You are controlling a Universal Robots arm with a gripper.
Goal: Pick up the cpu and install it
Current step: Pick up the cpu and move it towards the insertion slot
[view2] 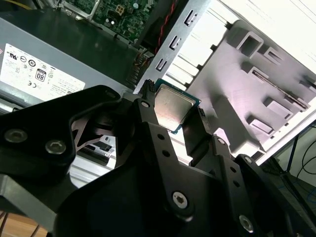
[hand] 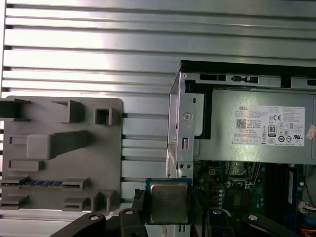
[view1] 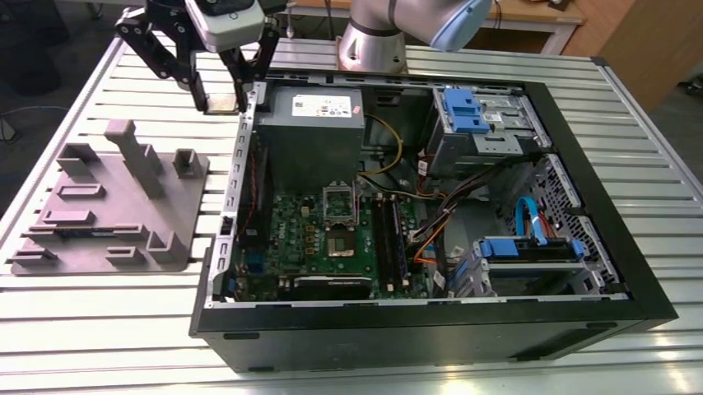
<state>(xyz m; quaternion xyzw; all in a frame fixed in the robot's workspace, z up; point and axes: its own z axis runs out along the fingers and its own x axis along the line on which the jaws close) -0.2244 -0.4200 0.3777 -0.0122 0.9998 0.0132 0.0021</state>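
The cpu (view2: 170,103) is a small square chip with a silvery metal top and a green rim. My gripper (view2: 174,112) is shut on it, one black finger on each side edge. In the first wrist view the cpu (hand: 169,198) sits flat in the gripper (hand: 169,210), its metal top facing the camera. In the exterior view the gripper (view1: 229,100) hangs above the slatted table, beside the open computer case's (view1: 615,247) far corner on the exterior view's left. The green motherboard (view1: 296,239) lies in the case with its open cpu socket (view1: 338,240) well away from the gripper.
A grey plastic fixture plate (view1: 104,206) with upright blocks lies on the slatted metal table (view1: 110,329), at the exterior view's left of the case. Inside the case are a grey power supply (view1: 313,123), cables (view1: 439,214) and blue drive bays (view1: 472,111).
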